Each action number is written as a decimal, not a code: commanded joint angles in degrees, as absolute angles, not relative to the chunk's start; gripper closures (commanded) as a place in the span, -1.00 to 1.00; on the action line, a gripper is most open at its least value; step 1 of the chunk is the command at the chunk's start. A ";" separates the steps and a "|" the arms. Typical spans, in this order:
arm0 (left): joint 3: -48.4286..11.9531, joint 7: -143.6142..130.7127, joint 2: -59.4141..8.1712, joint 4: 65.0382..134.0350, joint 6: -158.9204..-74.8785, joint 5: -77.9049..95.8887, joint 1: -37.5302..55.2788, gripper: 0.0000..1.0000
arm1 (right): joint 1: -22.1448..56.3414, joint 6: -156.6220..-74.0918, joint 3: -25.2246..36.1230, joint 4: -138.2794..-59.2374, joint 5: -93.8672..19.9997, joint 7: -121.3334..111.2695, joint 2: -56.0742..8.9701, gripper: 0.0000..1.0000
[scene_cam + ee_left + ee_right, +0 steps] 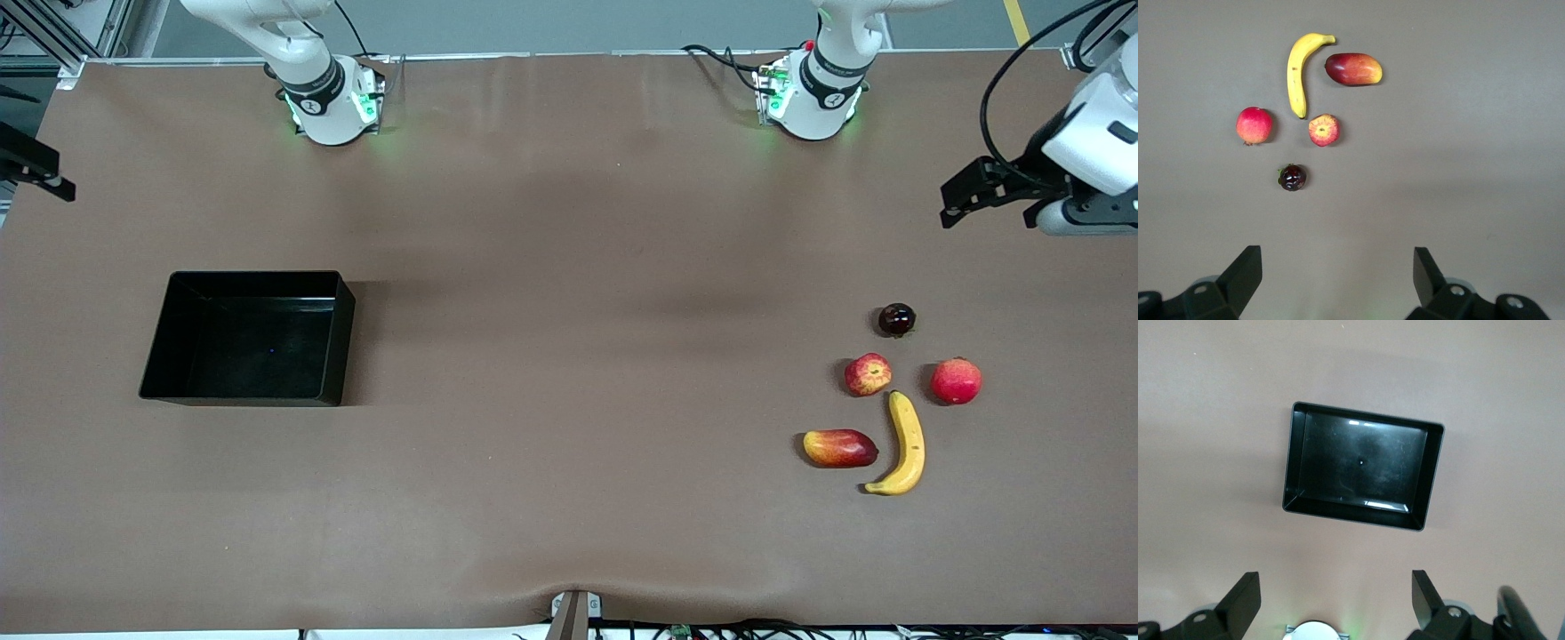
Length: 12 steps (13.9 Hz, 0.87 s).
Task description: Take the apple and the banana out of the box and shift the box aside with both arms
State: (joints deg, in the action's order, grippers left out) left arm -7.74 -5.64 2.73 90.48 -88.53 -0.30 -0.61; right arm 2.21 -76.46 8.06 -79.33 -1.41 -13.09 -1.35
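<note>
The yellow banana [905, 444] and the small red-yellow apple [869, 374] lie on the brown table toward the left arm's end. The apple is just farther from the front camera than the banana's tip. Both show in the left wrist view: banana [1298, 73], apple [1324, 130]. The black box [345, 347] stands empty toward the right arm's end and shows in the right wrist view [1435, 480]. My left gripper [1338, 257] is open and empty, held high [960, 200] near the fruits. My right gripper [1335, 580] is open and empty, high above the table near its own base.
An oval red-yellow mango [840, 447] lies beside the banana. A pinkish-red round fruit [956, 380] lies beside the apple. A small dark plum [896, 319] lies farther from the front camera than the apple. The arm bases [329, 107] [813, 98] stand along the table's edge.
</note>
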 commanded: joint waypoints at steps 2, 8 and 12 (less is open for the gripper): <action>-7.12 -5.01 4.40 90.79 -87.54 0.00 -0.97 -1.00 | 1.67 -78.66 7.56 -84.90 -1.05 -9.23 2.29 -1.00; -6.07 -5.80 3.69 88.59 -86.75 -0.44 -1.14 -1.00 | 1.85 -78.40 7.47 -84.46 -1.32 -4.66 2.02 -1.00; -6.06 -5.98 3.69 88.51 -85.78 -0.53 -1.14 -1.00 | 1.50 -78.57 7.65 -84.29 -1.67 -4.66 1.93 -1.00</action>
